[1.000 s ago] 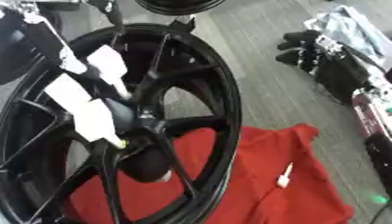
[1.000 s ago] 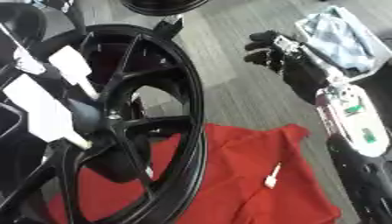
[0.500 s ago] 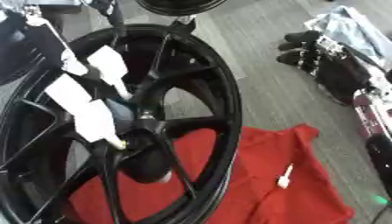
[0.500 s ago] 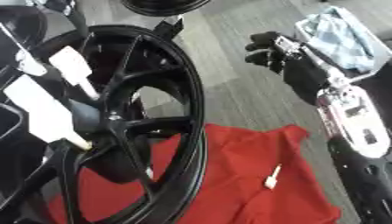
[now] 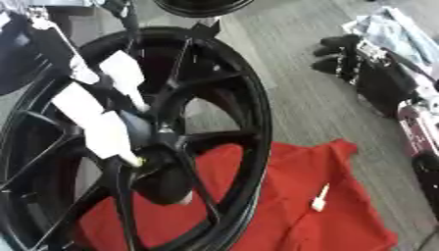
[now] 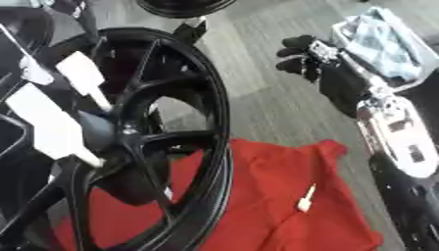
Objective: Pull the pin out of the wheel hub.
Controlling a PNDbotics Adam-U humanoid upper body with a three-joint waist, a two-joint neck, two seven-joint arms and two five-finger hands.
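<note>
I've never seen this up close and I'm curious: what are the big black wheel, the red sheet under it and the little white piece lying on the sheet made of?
The wheel looks like cast metal with glossy black paint: thin rigid spokes, soft highlights on the rim. The red sheet is cloth: it folds and wrinkles, matte. The white piece looks like smooth plastic, though painted metal cannot be ruled out.

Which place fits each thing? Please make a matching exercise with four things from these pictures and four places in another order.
Things:
1. wheel
2. red cloth
3. small white pin
4. right hand

Places:
A. lying on the red cloth, right of the rim
B. standing upright, filling the left side of the view
C. spread on the floor, partly under the wheel
D. upper right, away from the wheel, holding nothing

Pairs: 1-B, 2-C, 3-A, 4-D
</note>
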